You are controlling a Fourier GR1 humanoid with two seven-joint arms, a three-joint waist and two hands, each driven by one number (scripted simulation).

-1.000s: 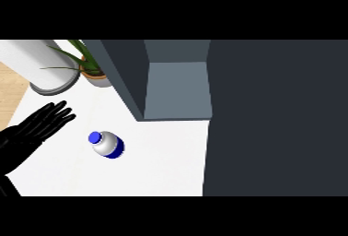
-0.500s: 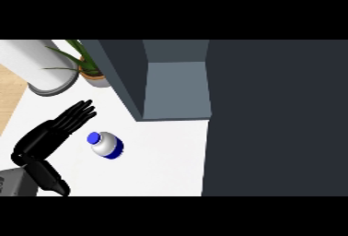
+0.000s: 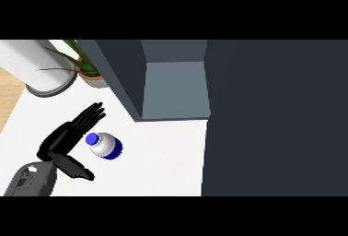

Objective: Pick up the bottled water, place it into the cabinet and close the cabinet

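- White counter [image 3: 163, 170] fills the lower middle of the head view, with a dark cabinet [image 3: 272, 115] along its right side and far end; the cabinet's open compartment [image 3: 175, 90] shows a grey-blue inner floor.
- On that counter the bottled water [image 3: 105, 145] stands upright, blue cap toward the viewer, near the left edge and well apart from the compartment's mouth.
- Just beside the bottle, on its left, is the left hand [image 3: 68, 136]: released, fingers straight and pointing up-right past the cap, thumb [image 3: 75, 167] spread below. It grasps nothing yet; whether the fingers touch the bottle cannot be told.
- The step in hand looks like closing on the bottle. It would go best if the palm settles against the body below the cap and thumb and fingers wrap from opposite sides, so the upright bottle is not nudged over.
- A potted plant [image 3: 85, 69] and a white cylinder [image 3: 37, 64] sit at the far left, clear of a likely path to the compartment.
- No right hand shows.
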